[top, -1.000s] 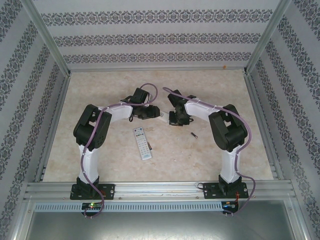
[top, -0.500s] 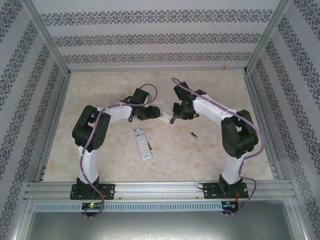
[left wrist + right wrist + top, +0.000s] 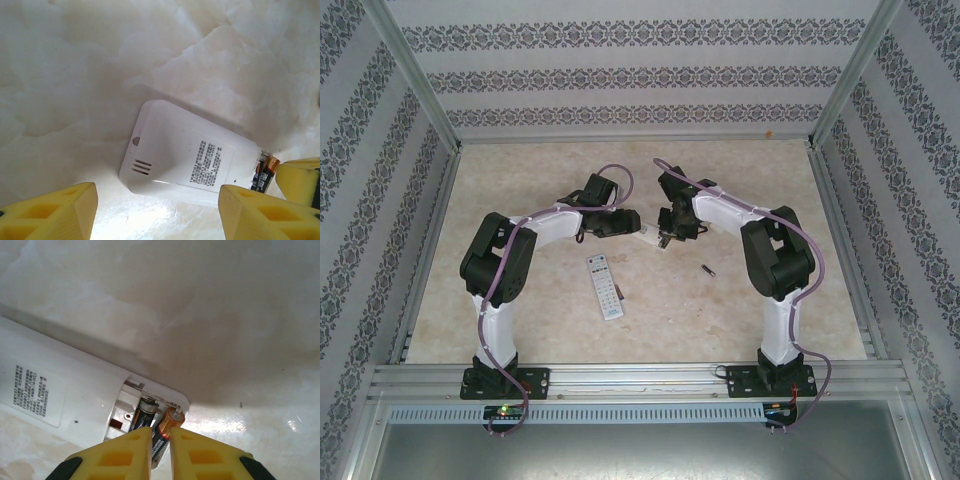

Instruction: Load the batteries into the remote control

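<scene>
A white remote control (image 3: pixel 190 155) lies face down on the marble table, its battery bay open at one end. One battery (image 3: pixel 145 412) sits in the bay. My right gripper (image 3: pixel 161 437) is closing on a second battery (image 3: pixel 172 422), whose coppery end is tilted into the bay's outer slot. My left gripper (image 3: pixel 157 210) is open; its yellow fingers stand wide, just short of the remote's other end, touching nothing. In the top view both grippers, left (image 3: pixel 632 226) and right (image 3: pixel 664 238), meet over this remote (image 3: pixel 647 236).
A second remote (image 3: pixel 604 286) lies buttons up nearer the arm bases. Two loose batteries lie on the table to the right of it. Metal frame rails and patterned walls (image 3: pixel 620 80) enclose the table.
The right arm's elbow swung out to the right and came back, the gripper staying at the remote's end. The left arm has hardly moved.
</scene>
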Available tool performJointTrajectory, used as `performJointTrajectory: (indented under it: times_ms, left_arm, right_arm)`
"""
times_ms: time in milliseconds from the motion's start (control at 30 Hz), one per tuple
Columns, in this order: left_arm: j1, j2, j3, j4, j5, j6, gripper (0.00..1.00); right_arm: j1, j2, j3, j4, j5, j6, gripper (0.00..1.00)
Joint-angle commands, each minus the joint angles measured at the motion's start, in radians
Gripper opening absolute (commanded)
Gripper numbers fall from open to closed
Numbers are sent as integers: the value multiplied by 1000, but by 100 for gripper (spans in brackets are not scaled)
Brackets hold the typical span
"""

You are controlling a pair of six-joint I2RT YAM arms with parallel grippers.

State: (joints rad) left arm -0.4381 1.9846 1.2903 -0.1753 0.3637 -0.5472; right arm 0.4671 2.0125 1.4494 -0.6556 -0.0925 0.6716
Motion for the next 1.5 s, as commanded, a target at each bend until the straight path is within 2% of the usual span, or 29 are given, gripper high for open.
performJointTrajectory:
  times_ms: [0,467,700,833,933,1033,1167,1200,1300,1467]
  left_arm:
    - [2,-30,-9,-30,-11,24,66]
    - [2,-24,-8,-28,-10,26,66]
    - [3,-23,-14,-20,-9,24,66]
    - [4,-31,-16,-24,-11,30,66]
    - [5,-49,-20,-25,-23,38,71]
    - [7,-77,-28,-23,-30,42,76]
    - [7,-140,-59,-11,-28,47,85]
    - [7,-162,-69,-5,-26,49,86]
    - [7,-215,-106,23,-9,50,88]
    - [6,-270,-142,73,90,72,92]
  right_arm:
    - [5,17,21,-23,33,2,18]
    - [35,91,34,-49,69,-17,12]
    - [84,127,-34,-48,76,-9,12]
    - [68,47,-44,-43,84,-35,13]
    - [52,-57,7,-69,108,-100,17]
    - [2,-160,29,-78,179,-168,26]
    - [-143,-216,20,-88,168,-299,38]
    - [-183,-206,24,-103,158,-323,41]
    - [-270,-136,70,-161,107,-311,43]
    - [-289,-10,150,-191,110,-268,43]
